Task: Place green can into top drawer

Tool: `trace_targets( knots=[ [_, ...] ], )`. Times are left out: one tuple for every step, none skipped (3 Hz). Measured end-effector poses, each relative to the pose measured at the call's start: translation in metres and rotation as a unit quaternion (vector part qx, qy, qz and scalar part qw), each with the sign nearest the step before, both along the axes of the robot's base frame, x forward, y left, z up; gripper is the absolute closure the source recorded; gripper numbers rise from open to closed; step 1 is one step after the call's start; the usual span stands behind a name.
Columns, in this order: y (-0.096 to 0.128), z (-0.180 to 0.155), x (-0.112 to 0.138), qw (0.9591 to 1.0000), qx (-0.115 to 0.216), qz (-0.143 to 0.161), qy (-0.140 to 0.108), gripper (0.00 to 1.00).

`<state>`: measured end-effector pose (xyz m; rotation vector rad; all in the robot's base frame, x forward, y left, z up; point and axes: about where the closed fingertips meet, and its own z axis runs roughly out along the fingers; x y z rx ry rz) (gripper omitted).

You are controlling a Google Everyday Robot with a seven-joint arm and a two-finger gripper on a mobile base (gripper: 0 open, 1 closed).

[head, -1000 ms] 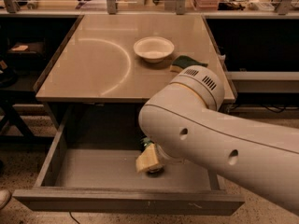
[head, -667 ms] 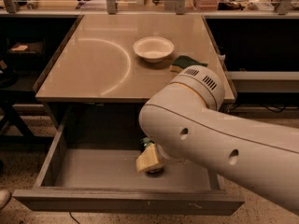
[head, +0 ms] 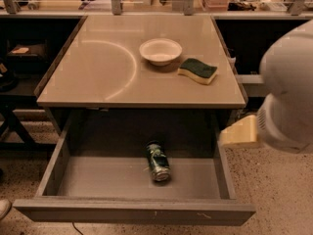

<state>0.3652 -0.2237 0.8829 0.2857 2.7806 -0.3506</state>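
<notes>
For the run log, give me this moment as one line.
green can: on its side inside open top drawer | claw: by drawer's right wall, apart from can | placement: done

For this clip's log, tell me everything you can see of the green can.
The green can is a small metal-looking cylinder, dark green with pale markings and a shiny silver end facing the camera. It lies on its side on the grey floor of the open top drawer, near the middle, its length running roughly front to back. Only the drawer floor touches it. The gripper hangs apart from it, off by the drawer's right wall.
</notes>
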Motion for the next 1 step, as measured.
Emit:
trace_targets(
  knots=[
    [-0.0097,0.0221,-0.0067,0.9998,-0.005,-0.018,0.0,0.0]
  ],
)
